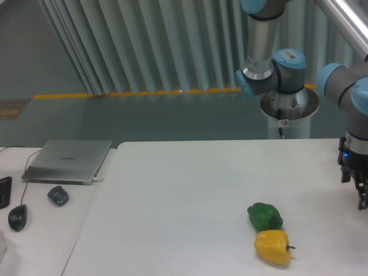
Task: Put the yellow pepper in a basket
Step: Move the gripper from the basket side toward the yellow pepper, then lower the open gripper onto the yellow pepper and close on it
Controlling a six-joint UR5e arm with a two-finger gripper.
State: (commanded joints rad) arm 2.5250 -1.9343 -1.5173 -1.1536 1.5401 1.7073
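The yellow pepper (pixel 272 247) lies on the white table near the front edge, its dark stem pointing right. A green pepper (pixel 265 216) lies touching it just behind. My gripper (pixel 362 201) hangs at the far right edge of the view, above the table and well to the right of both peppers. It is partly cut off, so I cannot tell how its jaws stand. It appears to hold nothing. The basket is out of view.
A closed laptop (pixel 68 161), a dark small object (pixel 57 195), a mouse (pixel 17 217) and a keyboard edge (pixel 3 191) lie on the left table. The robot base (pixel 286 103) stands behind the white table (pixel 184 201).
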